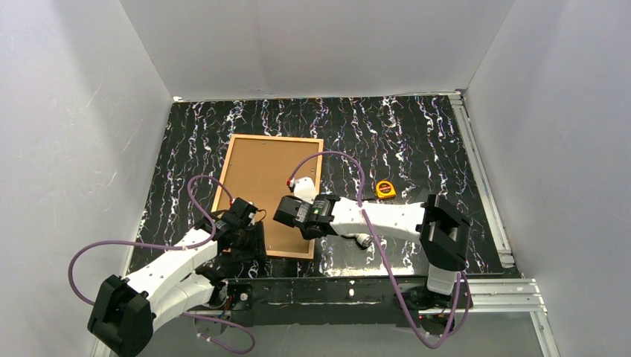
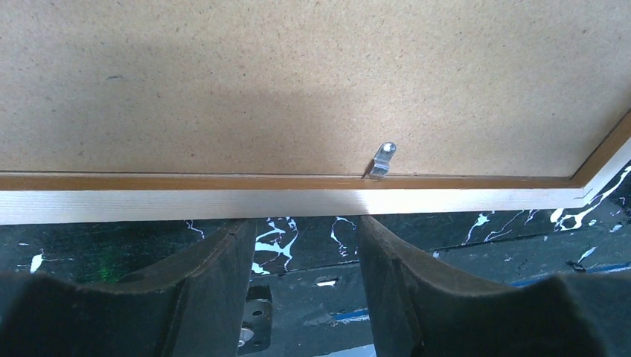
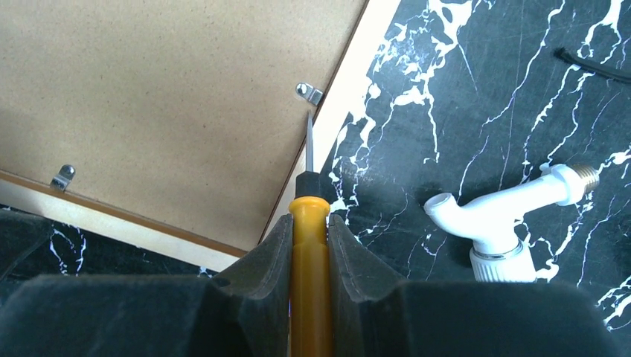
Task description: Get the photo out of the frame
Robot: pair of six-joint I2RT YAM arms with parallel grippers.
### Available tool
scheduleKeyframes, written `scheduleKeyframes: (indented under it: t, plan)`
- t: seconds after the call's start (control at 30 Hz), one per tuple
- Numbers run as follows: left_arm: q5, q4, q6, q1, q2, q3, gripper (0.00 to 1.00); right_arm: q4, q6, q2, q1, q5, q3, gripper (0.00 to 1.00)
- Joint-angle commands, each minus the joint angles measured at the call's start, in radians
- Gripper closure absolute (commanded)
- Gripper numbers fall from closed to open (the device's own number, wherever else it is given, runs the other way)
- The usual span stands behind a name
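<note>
The frame [image 1: 269, 139] lies back up on the black marbled table, so its tan board [image 1: 264, 186] faces me. The photo is hidden under the board. My left gripper [image 1: 251, 248] is open and empty at the frame's near edge; in the left wrist view [image 2: 306, 230] the fingers stand just short of the rail [image 2: 223, 201], below a metal clip [image 2: 382, 160]. My right gripper [image 1: 286, 210] is shut on a yellow screwdriver [image 3: 309, 253]. The blade tip lies just short of a clip [image 3: 308, 92] on the right rail [image 3: 350, 97].
A white plastic tap [image 3: 498, 219] lies on the table just right of the frame, also seen from above [image 1: 301, 187]. A yellow tape measure [image 1: 385, 189] sits further right. A second clip [image 3: 62, 177] shows on the near rail. White walls enclose the table.
</note>
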Motion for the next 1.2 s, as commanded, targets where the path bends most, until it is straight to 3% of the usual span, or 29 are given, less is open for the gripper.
scheduleKeyframes:
  t: [0.0,0.43,0.63,0.87,0.97,1.17]
  plan:
    - [-0.023,-0.114,-0.001,0.004,0.009,-0.014,0.49,-0.009,-0.006,0.013,-0.007,0.097,0.031,0.99]
    - [-0.020,-0.143,0.005,0.004,-0.024,-0.015,0.49,0.196,-0.149,0.024,-0.028,0.097,-0.005,0.99]
    - [0.019,-0.187,0.009,0.004,-0.058,0.028,0.48,0.088,-0.115,0.036,-0.040,0.116,0.047,0.99]
    - [0.071,-0.188,0.004,0.004,-0.089,0.145,0.40,0.025,-0.036,-0.045,-0.022,0.013,0.014,0.99]
    - [0.071,-0.151,0.010,0.007,-0.042,0.153,0.42,0.020,-0.021,-0.054,-0.015,0.010,-0.007,0.99]
    - [0.061,-0.051,0.013,0.028,0.089,0.118,0.61,-0.006,-0.002,-0.030,-0.014,0.023,-0.016,0.99]
